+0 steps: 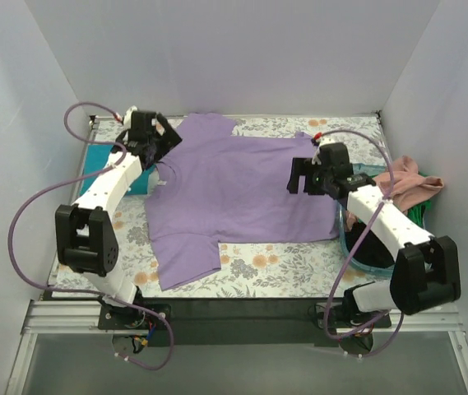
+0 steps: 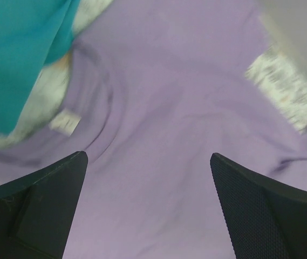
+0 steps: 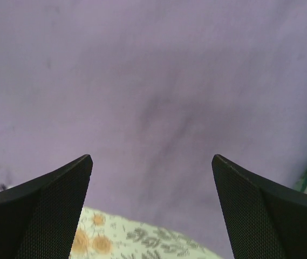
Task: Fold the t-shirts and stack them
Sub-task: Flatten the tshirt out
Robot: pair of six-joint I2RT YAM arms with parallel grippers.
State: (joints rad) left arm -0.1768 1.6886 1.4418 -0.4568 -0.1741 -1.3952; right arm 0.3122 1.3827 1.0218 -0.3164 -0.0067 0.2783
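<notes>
While left tool (image 2: 148, 155) and right tool (image 3: 152, 157) gape over the lavender t-shirt (image 1: 242, 193) — only overhead shows the pink t-shirt (image 1: 414, 177).

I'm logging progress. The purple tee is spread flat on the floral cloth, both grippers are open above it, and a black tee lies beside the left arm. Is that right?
One slip: that one is a teal tee, not black, as the top view shows. The rest holds. The purple tee is spread flat on the floral cloth, with the left gripper and right gripper open above it.
</notes>
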